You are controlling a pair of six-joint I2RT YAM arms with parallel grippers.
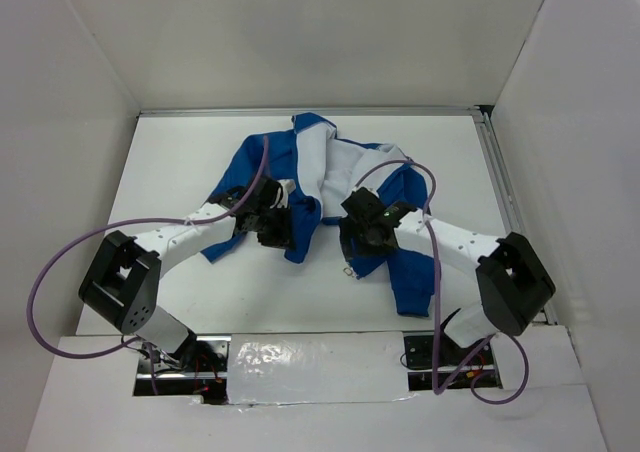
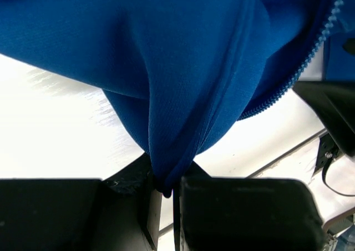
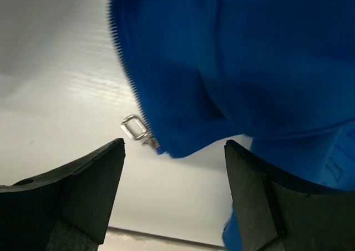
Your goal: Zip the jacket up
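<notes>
The blue jacket (image 1: 250, 167) lies crumpled and open on the white table, its white lining (image 1: 335, 167) facing up. My left gripper (image 1: 278, 227) sits at the left front panel's lower edge. In the left wrist view, my left gripper (image 2: 166, 191) is shut on a hanging fold of the jacket (image 2: 183, 68), with zipper teeth (image 2: 310, 56) to the right. My right gripper (image 1: 358, 242) hovers over the right panel's bottom corner. In the right wrist view it (image 3: 175, 148) stands open, nothing between the fingers. The metal zipper pull (image 3: 134, 127) lies just beyond them at the jacket's corner (image 3: 188, 140).
White walls enclose the table on three sides. A metal rail (image 1: 500, 192) runs along the right edge. Purple cables (image 1: 60, 262) loop beside both arms. A shiny taped strip (image 1: 310, 357) lies between the arm bases at the near edge.
</notes>
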